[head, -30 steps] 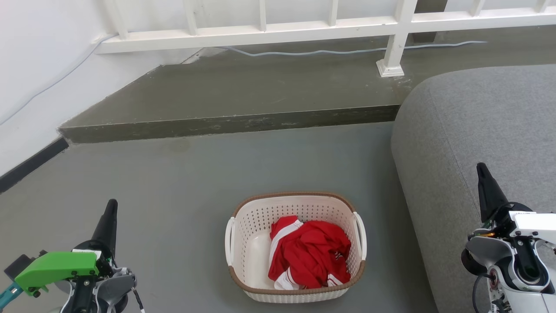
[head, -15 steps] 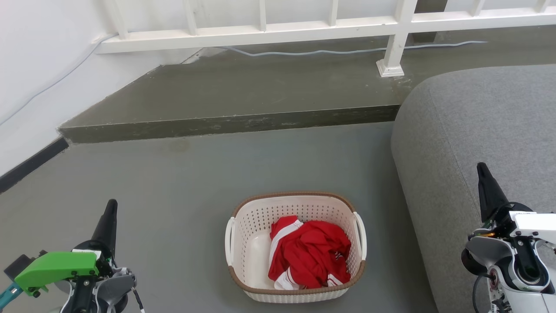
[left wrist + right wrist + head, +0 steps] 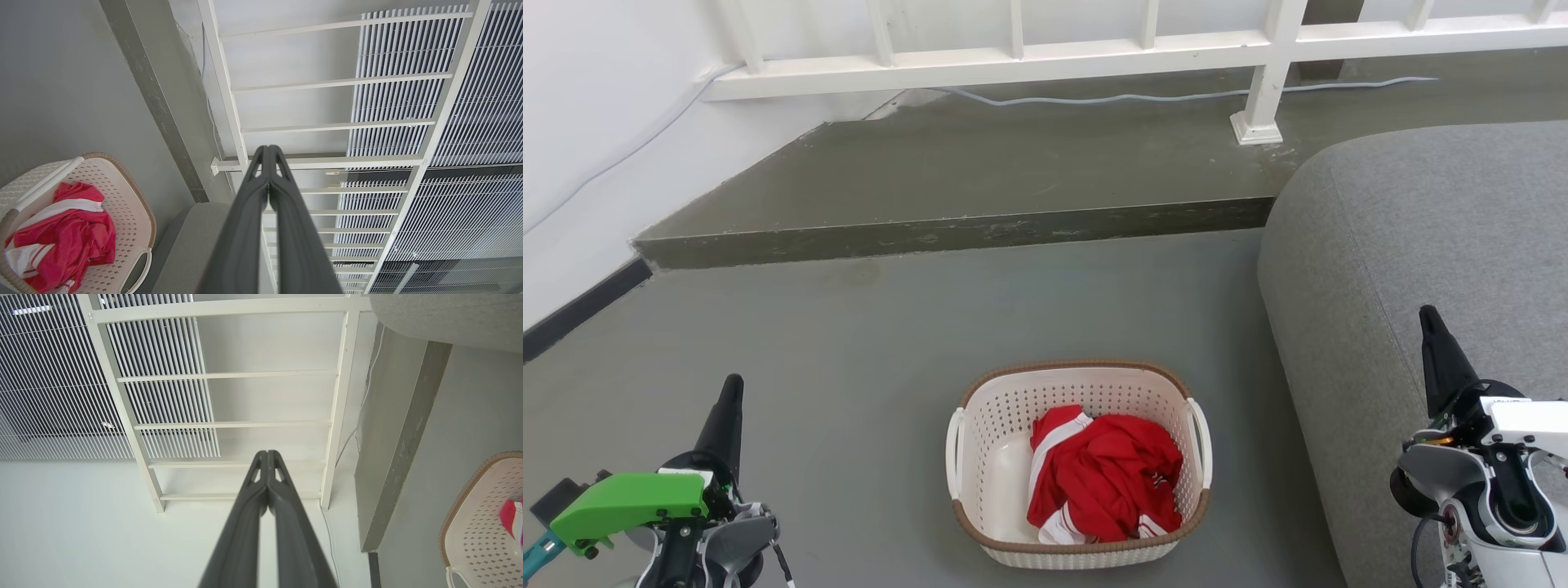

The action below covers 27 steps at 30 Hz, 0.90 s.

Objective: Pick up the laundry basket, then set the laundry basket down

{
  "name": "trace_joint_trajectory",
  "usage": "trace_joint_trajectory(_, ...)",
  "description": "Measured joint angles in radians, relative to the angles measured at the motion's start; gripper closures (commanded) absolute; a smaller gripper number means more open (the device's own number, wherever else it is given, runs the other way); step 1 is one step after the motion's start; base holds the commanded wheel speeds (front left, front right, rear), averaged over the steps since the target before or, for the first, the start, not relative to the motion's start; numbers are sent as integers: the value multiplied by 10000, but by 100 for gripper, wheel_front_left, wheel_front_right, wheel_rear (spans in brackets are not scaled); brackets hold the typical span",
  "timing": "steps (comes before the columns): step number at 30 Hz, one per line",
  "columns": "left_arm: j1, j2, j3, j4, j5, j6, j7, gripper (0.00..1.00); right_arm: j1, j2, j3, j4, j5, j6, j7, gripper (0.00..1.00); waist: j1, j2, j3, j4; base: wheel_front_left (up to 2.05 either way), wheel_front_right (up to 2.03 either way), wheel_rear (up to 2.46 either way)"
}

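You have the cream-white perforated plastic laundry basket with the brown woven-look rim (image 3: 1086, 392) standing on the grey floor (image 3: 849, 367). It sits between the two arms, well apart from both, and just beside the grey fabric sofa (image 3: 1421, 245). A crumpled red and white garment (image 3: 1107, 478) covers most of the basket's bottom, so you cannot see what lies under it. The left wrist view cuts the basket off at the left and bottom edges, and the right wrist view crops it to a corner.

In the head view each gripper reads as a single dark spike. In the wrist views the fingers of your left gripper (image 3: 267, 150) and your right gripper (image 3: 267, 454) are pressed together on nothing. The sofa's right side and the white railing's (image 3: 1013, 61) top run out of the head view.
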Motion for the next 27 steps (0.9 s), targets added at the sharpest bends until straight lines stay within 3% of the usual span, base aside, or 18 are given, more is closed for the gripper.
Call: trace_joint_trajectory(27,0,0,6,-2,0,0,54,100,1,13,-10,0,0,0,2,100,0,0,0,0,0,0,0)
